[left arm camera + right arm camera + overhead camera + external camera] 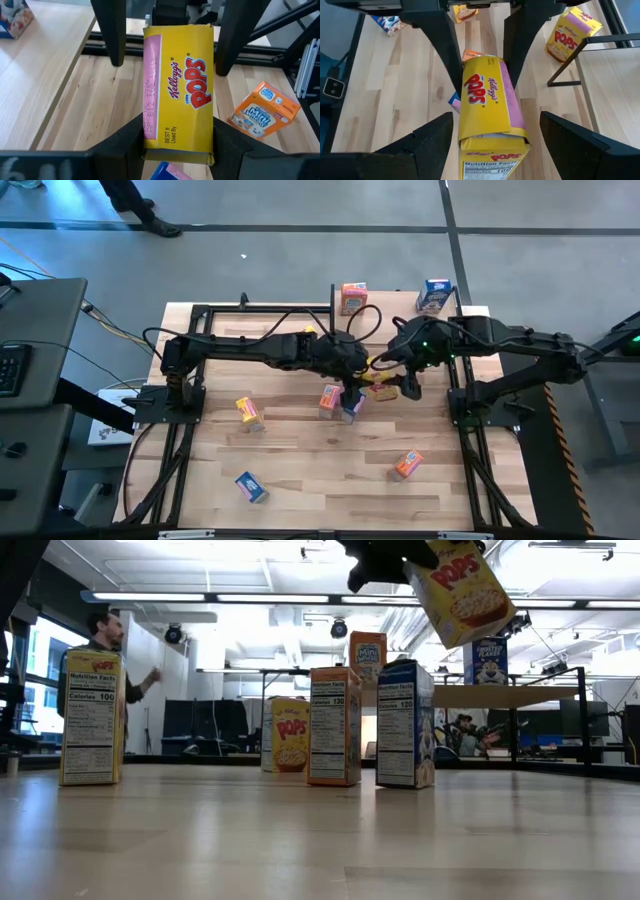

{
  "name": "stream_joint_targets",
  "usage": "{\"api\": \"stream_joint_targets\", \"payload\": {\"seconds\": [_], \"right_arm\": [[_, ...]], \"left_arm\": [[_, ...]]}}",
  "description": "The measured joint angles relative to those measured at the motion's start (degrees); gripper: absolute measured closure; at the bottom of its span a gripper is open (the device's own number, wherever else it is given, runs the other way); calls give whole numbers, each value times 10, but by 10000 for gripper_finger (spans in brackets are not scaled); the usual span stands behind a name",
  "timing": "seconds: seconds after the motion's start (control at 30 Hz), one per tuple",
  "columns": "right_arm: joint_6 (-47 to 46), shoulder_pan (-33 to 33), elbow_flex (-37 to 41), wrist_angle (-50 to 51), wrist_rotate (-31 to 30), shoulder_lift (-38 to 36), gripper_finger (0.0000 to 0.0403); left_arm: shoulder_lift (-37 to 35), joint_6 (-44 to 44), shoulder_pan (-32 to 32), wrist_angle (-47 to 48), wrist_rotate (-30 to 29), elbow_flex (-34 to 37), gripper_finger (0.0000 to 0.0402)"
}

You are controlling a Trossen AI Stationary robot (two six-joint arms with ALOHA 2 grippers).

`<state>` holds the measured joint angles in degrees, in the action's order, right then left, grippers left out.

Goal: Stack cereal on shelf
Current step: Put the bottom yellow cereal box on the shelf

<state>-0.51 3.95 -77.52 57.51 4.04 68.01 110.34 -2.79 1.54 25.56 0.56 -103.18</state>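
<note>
A yellow Corn Pops cereal box [178, 85] hangs in the air over the table's middle, with my left gripper [177, 150] shut on it. My right gripper [495, 142] is open. Its fingers stand on either side of the box's other end [492, 150], apart from it. In the low view the box [460, 590] is tilted, high above the table. The shelf [45, 65] is at the table's far side. An orange box [353, 298] and a blue box [435, 295] stand upright on it. My left gripper pinches the yellow box between its two fingers at the end toward the table's left [151, 142], near its top panel. One finger is on the printed front and one on the back. The fingers come from the table's left, slanting down. The box is lifted clear and tilted, top panel up.
Below the held box stand an orange box [330, 398] and a blue box [352, 405]. A yellow box [248, 412] stands to the left. A blue box [250, 486] and an orange box [407, 464] are toward the near edge. Another yellow box [572, 30] stands beside the shelf's posts.
</note>
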Motion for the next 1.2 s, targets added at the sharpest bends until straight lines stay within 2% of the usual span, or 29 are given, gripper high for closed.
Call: {"api": "stream_joint_targets", "payload": {"seconds": [0.17,0.5,0.7,1.2], "right_arm": [[-11,0,0,2,0,0,122],[-11,0,0,3,0,0,213],[-12,0,0,3,5,0,250],[-11,0,0,3,5,-1,247]], "left_arm": [[0,9,0,-1,0,0,242],[0,9,1,-2,0,0,242],[0,0,0,-2,1,0,242],[0,-1,-1,-7,3,0,242]]}}
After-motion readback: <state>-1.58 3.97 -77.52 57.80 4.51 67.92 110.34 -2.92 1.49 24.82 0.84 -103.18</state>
